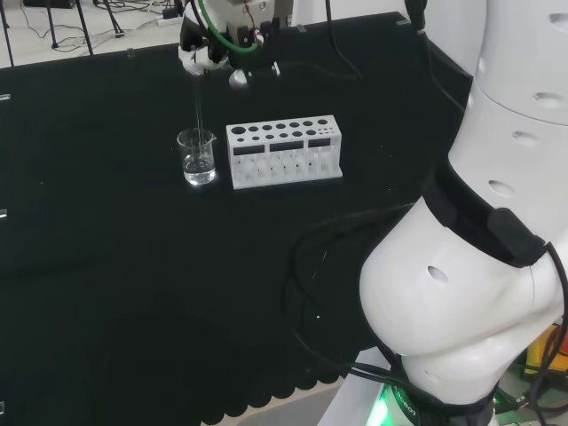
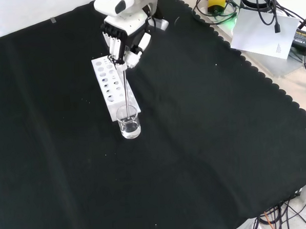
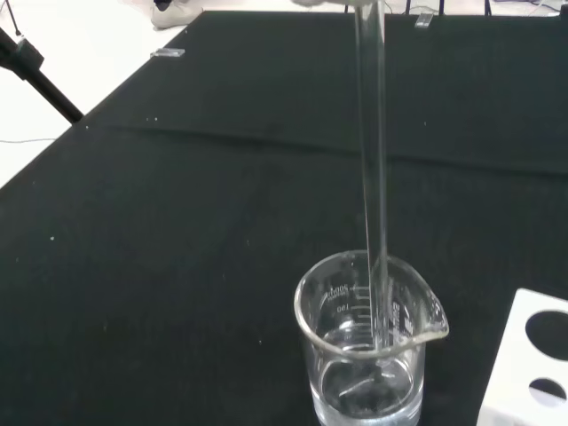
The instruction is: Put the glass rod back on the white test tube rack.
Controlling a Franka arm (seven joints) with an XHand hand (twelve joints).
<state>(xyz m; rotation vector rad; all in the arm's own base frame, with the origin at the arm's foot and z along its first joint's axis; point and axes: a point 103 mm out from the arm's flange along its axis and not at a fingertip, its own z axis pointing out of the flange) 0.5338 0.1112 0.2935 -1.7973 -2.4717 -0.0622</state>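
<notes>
Hand [image 2: 124,41] pinches the top of the rod [image 2: 126,87], fingers curled round it. Rod hangs near upright, lower end inside the beaker [image 2: 129,122], which holds a little clear liquid. In the front view the beaker sits just beside the near end of the rack [image 2: 110,86]; in the head view it stands to the rack's left.

Step in hand, as I judge it: lift the rod clear of the beaker, carry it over the rack. To do it well: raise straight up until the tip clears the rim, so the beaker is not dragged or tipped. Keep the rod vertical in transit. Line the tip over one hole before lowering.

Hard to make out: the rod is a faint line in the head view. In the wrist view the tip is lost in reflections; cannot tell if it touches bottom. The rack's corner is cut off there.
</notes>
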